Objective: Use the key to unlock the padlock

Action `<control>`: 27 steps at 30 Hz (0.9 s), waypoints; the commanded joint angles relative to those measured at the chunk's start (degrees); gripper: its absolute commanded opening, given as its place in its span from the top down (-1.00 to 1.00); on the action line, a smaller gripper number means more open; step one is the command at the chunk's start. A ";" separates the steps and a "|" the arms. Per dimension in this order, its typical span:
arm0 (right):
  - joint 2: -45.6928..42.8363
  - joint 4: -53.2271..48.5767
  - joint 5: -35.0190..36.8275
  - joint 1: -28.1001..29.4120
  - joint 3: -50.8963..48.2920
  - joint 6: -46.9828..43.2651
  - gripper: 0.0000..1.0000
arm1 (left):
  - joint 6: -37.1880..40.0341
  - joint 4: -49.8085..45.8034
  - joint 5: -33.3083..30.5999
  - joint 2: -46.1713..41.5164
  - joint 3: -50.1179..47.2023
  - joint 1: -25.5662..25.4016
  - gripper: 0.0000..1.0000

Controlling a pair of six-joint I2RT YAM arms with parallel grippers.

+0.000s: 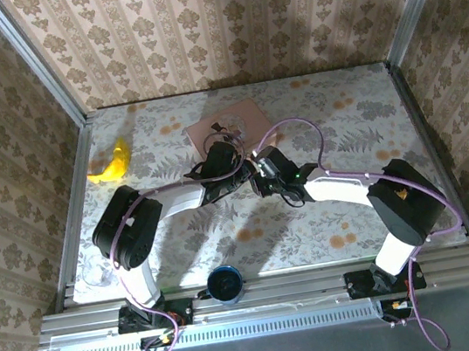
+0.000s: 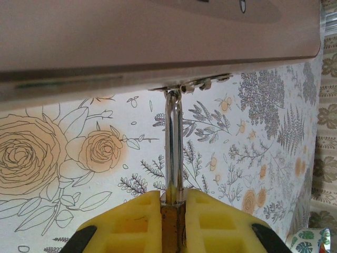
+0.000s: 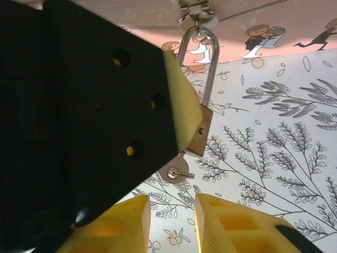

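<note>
The left gripper (image 2: pixel 172 208) had its yellow fingers (image 2: pixel 134 219) clamped shut on the brass body of the padlock (image 3: pixel 202 130), one pad on each flat side. From between the pads the shackle (image 2: pixel 174 142) rose straight up to a small metal hasp (image 2: pixel 192 84) on the edge of the pink box (image 2: pixel 158 37), so the padlock hung on the box while held.

In the right wrist view the same grip showed from the side: one yellow pad lay flat against the padlock's body, and the shackle was looped through the hasp at the rim of the box, beside the little bride-and-groom figures printed on it.

The right gripper (image 3: pixel 172 219) had its fingers (image 3: pixel 231 224) parted, with bare tablecloth in the gap and nothing held. The key (image 3: pixel 176 171) stuck out of the padlock's lower end, a thin ring through its head. It sat just beyond the right fingertips and in line with the gap between them, not inside it.

From above, the two grippers met nose to nose at the near edge of the pink box, about mid-table (image 1: pixel 340 115) on the floral cloth. A yellow banana (image 1: pixel 112 165) lay well off to the left, and a dark blue cup (image 1: pixel 225 284) stood at the near edge between the arm bases.
</note>
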 commanded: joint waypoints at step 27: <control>5.72 6.12 11.01 2.15 3.32 -11.34 0.42 | -3.27 0.70 8.06 1.59 -0.25 -0.45 1.00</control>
